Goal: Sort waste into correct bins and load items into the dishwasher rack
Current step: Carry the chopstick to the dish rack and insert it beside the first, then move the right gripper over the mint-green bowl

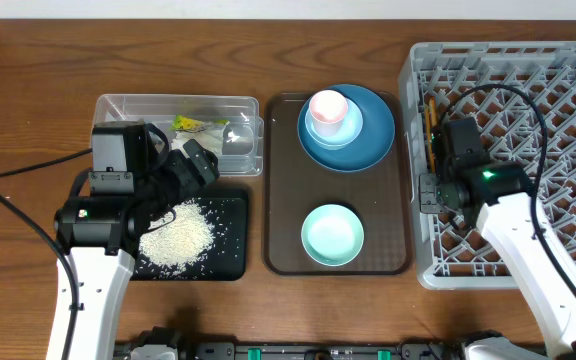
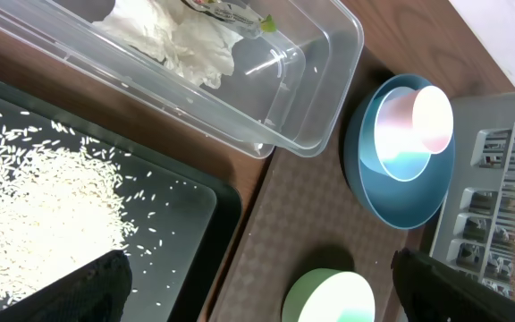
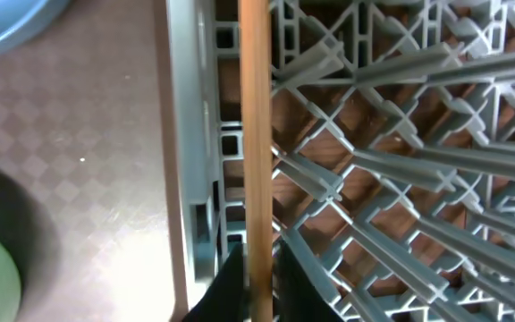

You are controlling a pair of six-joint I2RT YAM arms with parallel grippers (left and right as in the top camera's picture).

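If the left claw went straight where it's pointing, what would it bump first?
Probably the brown serving tray, just past the black tray corner and near the mint-green bowl. The left gripper is open, but depth is hard to judge.

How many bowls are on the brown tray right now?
2. A green bowl sits at the tray's near end; a small pale-blue bowl sits on the blue plate at the far end, holding the pink cup.

wooden chopsticks (image 3: 256,134) in grey rack (image 1: 568,60) by left wall; rice (image 1: 176,238) on black tray (image 1: 230,262)
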